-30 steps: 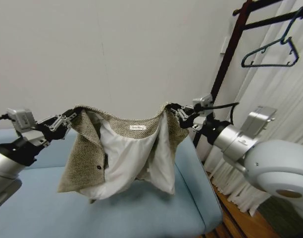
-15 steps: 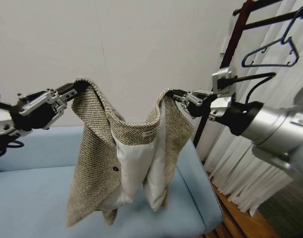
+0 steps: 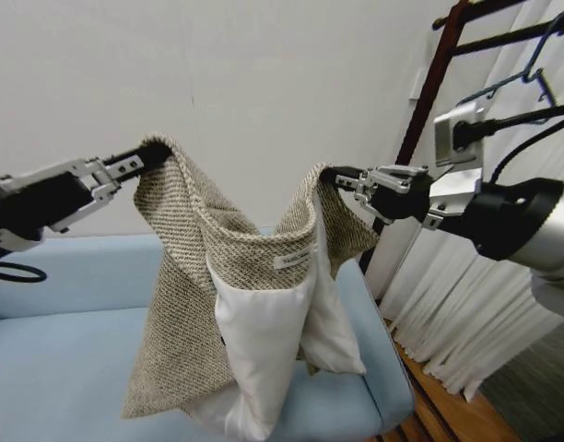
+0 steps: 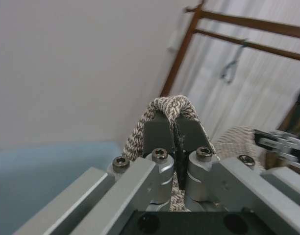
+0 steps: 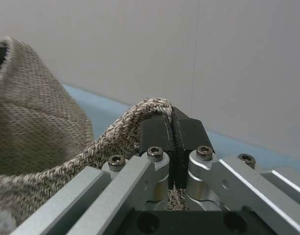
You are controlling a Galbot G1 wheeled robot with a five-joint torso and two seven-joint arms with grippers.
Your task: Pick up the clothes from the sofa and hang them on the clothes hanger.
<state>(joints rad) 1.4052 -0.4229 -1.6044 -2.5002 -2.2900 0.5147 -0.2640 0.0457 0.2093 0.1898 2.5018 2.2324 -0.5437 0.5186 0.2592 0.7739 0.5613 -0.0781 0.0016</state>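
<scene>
Jacket (image 3: pixel 217 276): tweed with a pale lining, hanging in the air between the two arms, over the blue sofa (image 3: pixel 52 322). Held by its two shoulder edges.

Left gripper (image 3: pixel 139 162): jaws pinched tight on a fold of the weave at one shoulder. Right gripper (image 3: pixel 345 180): jaws likewise closed on the other shoulder edge. Both wrist views show the tweed bunched between the dark pads.

Change over the last second: the jacket was slung wide and low, collar sagging in a shallow curve, body bunched near the seat. Both arms have since risen and drawn back toward the head camera. The cloth now hangs long and narrow, with the lining swung out to the front. I cannot tell whether the hem clears the cushion.

My reading: the pick-up is done and the jacket is being shaken out over the sofa; hanging is not yet begun. The hanger (image 3: pixel 533 75) sits on the dark wooden rack (image 3: pixel 428 97) above and behind the right arm, well apart from the jacket.

Writing: a small white label (image 3: pixel 294 260) is sewn inside the collar, with dark print too small to read. No other lettering seen.
</scene>
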